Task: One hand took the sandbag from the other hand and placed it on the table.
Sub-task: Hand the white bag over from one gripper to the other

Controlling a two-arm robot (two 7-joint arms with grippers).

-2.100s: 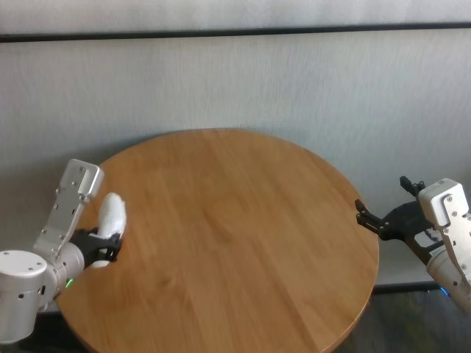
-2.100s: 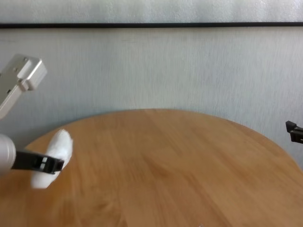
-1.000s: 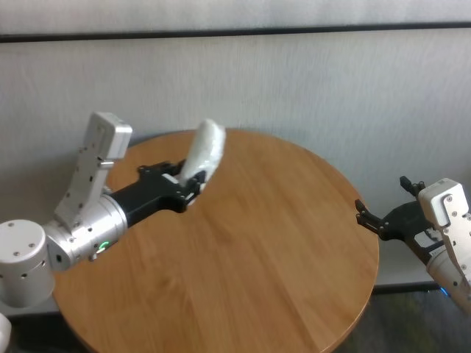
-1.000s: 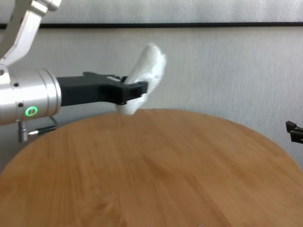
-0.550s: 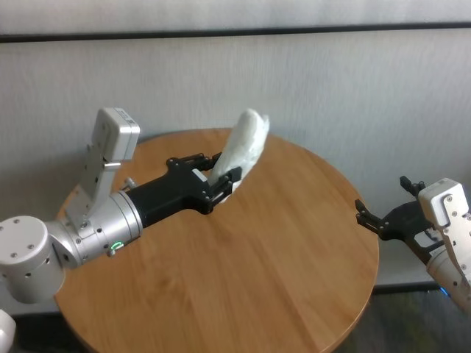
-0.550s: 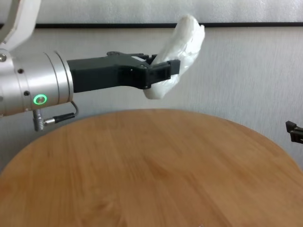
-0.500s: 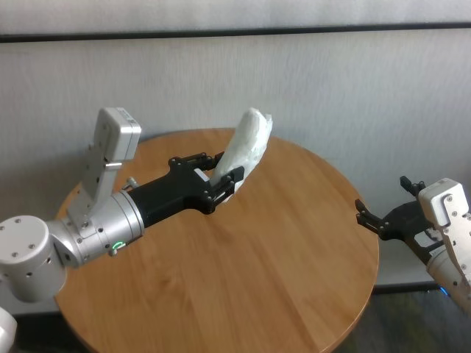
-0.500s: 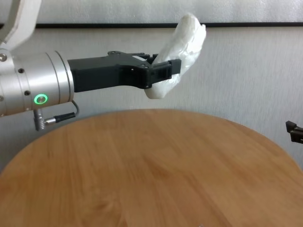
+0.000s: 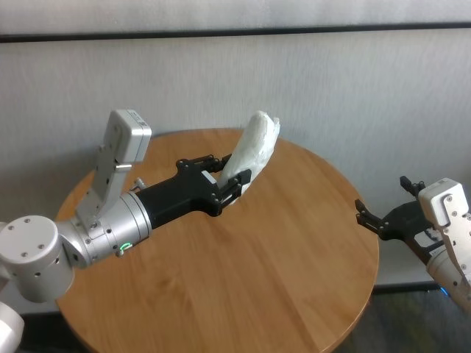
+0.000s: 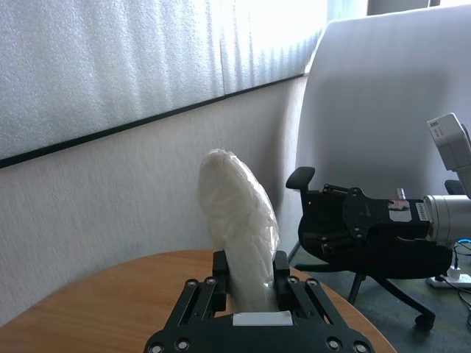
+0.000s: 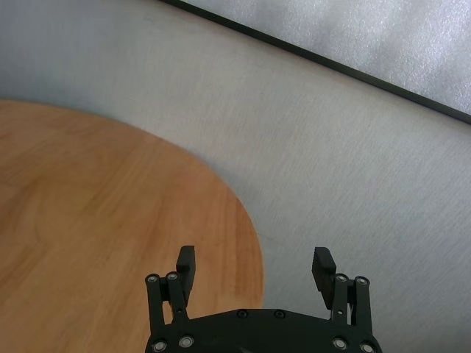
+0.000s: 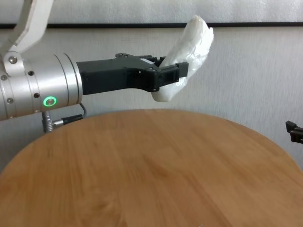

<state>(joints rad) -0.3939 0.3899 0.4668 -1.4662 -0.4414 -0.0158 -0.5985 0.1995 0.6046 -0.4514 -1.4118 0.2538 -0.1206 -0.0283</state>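
My left gripper [image 9: 232, 180], on the wrist with the green ring, is shut on the lower part of the white sandbag [image 9: 254, 147] and holds it tilted, well above the round wooden table [image 9: 294, 257]. The gripper [image 12: 173, 75] and sandbag [image 12: 194, 42] show in the chest view, and the sandbag [image 10: 239, 220] stands up between the fingers in the left wrist view. My right gripper [image 9: 366, 215], on the blue-ringed wrist, is open and empty beside the table's right edge; it shows open in the right wrist view [image 11: 254, 266].
A pale wall with a dark horizontal strip [image 9: 294, 31] runs behind the table. A black office chair [image 10: 360, 228] stands to the right of the table in the left wrist view. The table top [image 12: 156, 184] holds nothing.
My left arm has lifted the sandbag from the table's left edge up and across toward the middle, and has crept a little farther right in the last half second. The right arm has not moved.
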